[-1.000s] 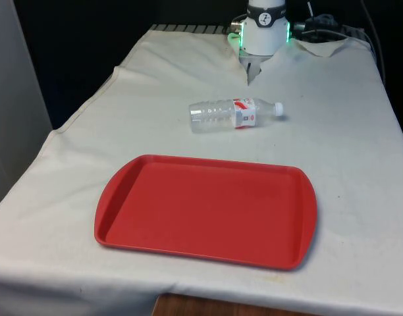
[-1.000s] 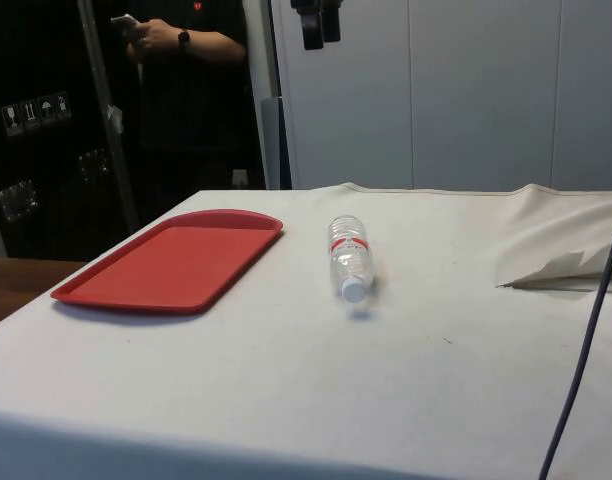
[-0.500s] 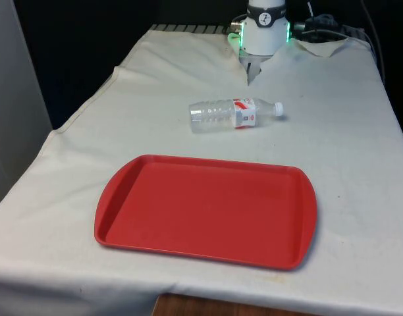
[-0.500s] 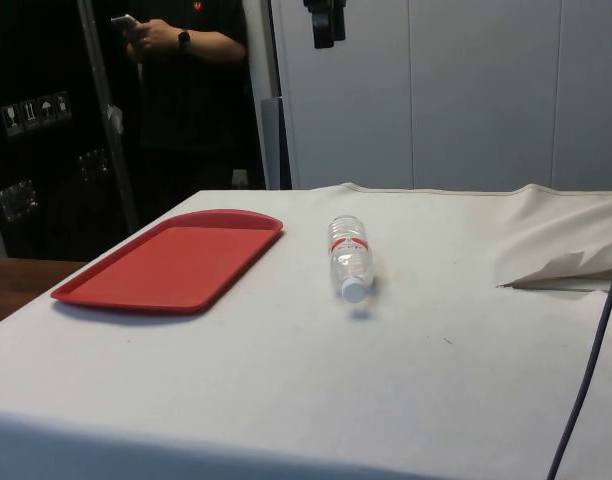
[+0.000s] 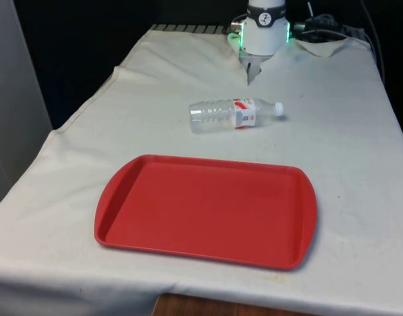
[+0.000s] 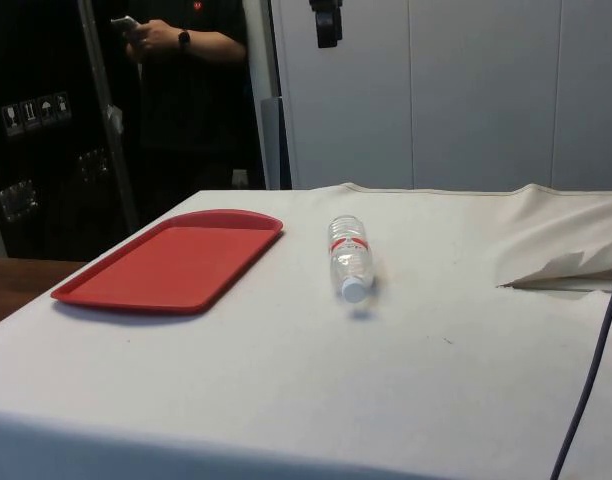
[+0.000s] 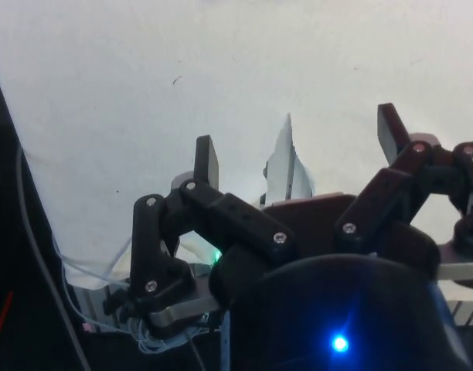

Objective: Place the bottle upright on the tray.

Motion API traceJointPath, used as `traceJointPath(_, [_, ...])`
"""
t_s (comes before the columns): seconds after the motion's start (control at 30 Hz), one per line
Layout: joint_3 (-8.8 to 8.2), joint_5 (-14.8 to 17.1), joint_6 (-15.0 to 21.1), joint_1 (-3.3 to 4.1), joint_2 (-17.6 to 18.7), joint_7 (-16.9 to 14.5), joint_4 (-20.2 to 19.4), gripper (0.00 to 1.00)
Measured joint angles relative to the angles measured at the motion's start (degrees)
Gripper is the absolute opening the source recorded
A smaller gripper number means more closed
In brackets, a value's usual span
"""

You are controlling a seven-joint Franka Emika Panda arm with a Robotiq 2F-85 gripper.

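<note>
The arm holds its gripper (image 7: pixel 298 147) high above the table, pointing downward, its 2 black fingers (image 7: pixel 206 161) spread wide apart with nothing between them; it hangs at the side view's upper edge (image 6: pixel 327 22).

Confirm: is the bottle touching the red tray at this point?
Apart. In the front view the bottle lies on its side with a strip of white cloth between it and the tray; the side view shows the same gap.
</note>
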Motion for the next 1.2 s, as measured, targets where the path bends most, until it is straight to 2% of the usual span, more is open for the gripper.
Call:
traceJointPath(0.47, [0.57, 0.0, 0.52, 0.0, 0.0, -5.44, -0.8, 1.0])
traceJointPath(0.57, [0.57, 0.0, 0.57, 0.0, 0.0, -5.79, -0.92, 1.0])
traceJointPath(0.83, [0.57, 0.0, 2.23, 0.0, 0.23, -9.68, -2.52, 1.0])
traceJointPath(1.2, [0.57, -0.17, 3.32, 0.0, 0.4, -13.06, -3.84, 1.0])
